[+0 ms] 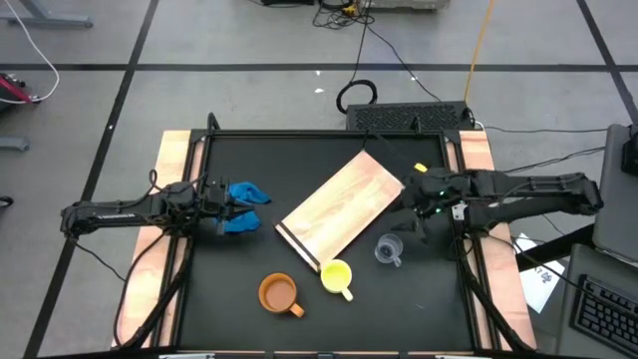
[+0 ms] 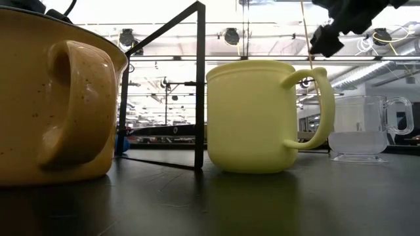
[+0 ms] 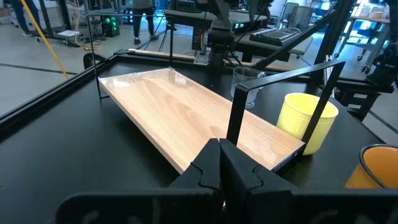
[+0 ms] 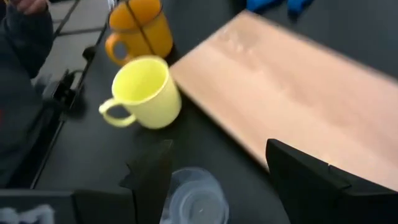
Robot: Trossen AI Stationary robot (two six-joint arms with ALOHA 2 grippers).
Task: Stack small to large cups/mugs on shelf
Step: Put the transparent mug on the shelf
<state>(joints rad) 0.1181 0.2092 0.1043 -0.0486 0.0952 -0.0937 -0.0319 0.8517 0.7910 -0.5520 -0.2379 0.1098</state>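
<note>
Right gripper (image 1: 417, 229) hangs over the right side of the worktop with fingers spread wide and nothing in them, the glass cup (image 1: 388, 249) just below it near the board (image 1: 344, 209)'s right edge; the yellow cup (image 1: 337, 276) and orange cup (image 1: 279, 293) sit in a row toward the front edge, all off the board. Glass looks light, rigid, slick and breakable, so I'd pinch across the rim wall with modest force, clear of the handle. Left gripper (image 1: 221, 207) is closed and empty by the blue cloth (image 1: 243, 204) at the left side.
</note>
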